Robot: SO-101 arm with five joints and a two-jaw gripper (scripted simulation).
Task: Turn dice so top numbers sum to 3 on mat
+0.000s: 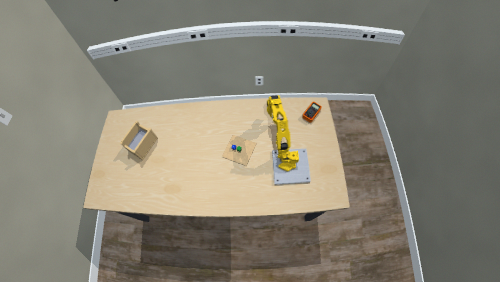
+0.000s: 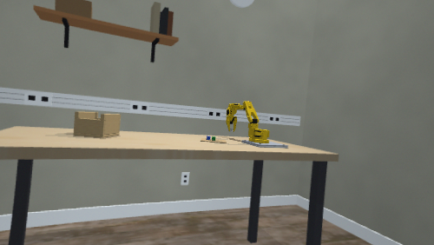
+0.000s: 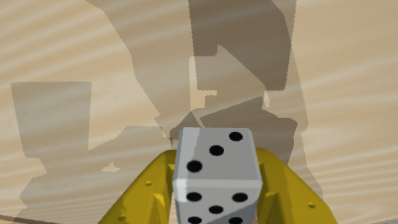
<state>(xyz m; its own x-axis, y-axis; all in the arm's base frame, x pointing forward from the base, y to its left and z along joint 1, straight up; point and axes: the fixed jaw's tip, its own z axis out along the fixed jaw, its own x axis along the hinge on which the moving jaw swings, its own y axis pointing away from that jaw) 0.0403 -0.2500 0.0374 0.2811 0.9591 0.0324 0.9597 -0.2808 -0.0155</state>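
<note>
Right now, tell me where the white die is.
The white die is clamped in the claw, raised above the table behind the mat, which holds the blue die and green die.

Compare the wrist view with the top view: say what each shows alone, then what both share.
Wrist only: a white die with black pips clamped between the yellow fingers, its three-pip face visible.
Top only: a small blue die and a small green die on the square tan mat, an open cardboard box, an orange handheld meter.
Both: the light wooden table top.
</note>
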